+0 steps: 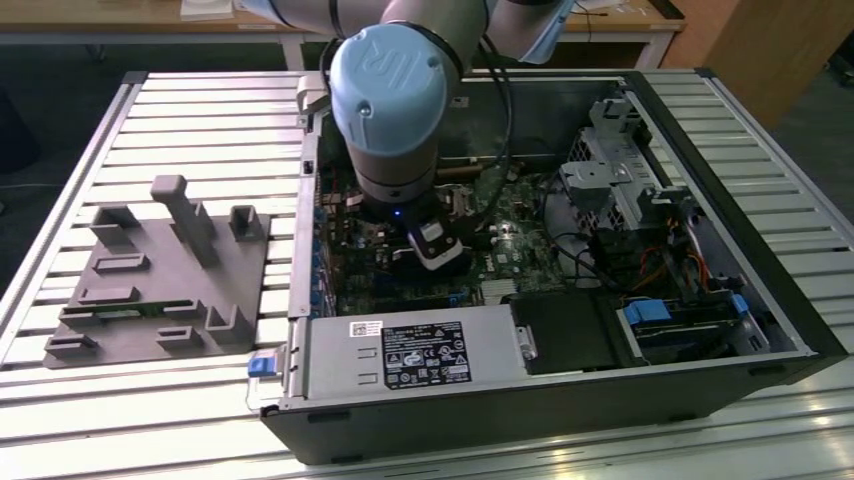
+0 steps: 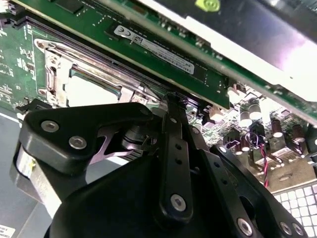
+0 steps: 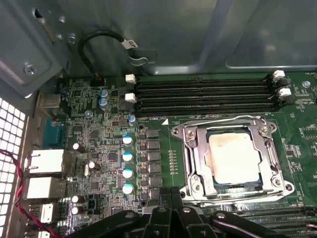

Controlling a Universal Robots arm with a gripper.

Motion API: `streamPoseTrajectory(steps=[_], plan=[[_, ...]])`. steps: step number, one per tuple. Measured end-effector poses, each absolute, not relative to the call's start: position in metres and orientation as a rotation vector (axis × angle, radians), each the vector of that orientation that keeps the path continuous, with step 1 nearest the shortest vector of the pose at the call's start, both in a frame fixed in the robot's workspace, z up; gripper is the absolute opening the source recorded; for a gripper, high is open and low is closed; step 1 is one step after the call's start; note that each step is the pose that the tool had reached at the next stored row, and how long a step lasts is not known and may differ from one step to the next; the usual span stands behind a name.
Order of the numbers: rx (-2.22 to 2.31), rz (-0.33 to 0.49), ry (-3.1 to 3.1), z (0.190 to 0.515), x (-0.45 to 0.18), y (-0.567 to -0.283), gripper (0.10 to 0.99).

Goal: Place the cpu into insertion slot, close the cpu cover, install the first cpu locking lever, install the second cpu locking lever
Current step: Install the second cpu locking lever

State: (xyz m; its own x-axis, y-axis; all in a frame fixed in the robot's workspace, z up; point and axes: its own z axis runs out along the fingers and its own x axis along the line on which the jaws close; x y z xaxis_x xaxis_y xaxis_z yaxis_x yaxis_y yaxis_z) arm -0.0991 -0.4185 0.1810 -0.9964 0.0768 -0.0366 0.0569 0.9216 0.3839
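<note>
In the first wrist view the cpu (image 3: 234,157) lies flat in the insertion slot (image 3: 285,186), pale metal top up. The cpu cover (image 3: 196,158) lies down around it as a silvery frame. A thin wire lever (image 3: 218,120) runs along the socket side nearest the memory slots. My gripper (image 3: 172,192) is shut with nothing between its fingers, its tips just off the socket corner farthest from the memory slots. In the second wrist view the gripper (image 2: 171,98) points at the board beside the cpu (image 2: 91,91). In the exterior view the arm's wrist (image 1: 394,130) hangs over the open computer case.
Long black memory slots (image 3: 203,94) lie beside the socket, and capacitors (image 3: 127,156) stand on its other side. A black cable (image 3: 99,39) loops by the case wall. The case (image 1: 747,300) lies open on a slatted table (image 1: 534,440), with a grey fixture (image 1: 160,270) towards the exterior view's left.
</note>
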Motion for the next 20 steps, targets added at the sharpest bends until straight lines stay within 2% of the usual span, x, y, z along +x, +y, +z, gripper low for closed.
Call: streamPoseTrajectory(steps=[20], plan=[[0.105,0.592,3.031,0.195,-0.094,-0.412,0.106]])
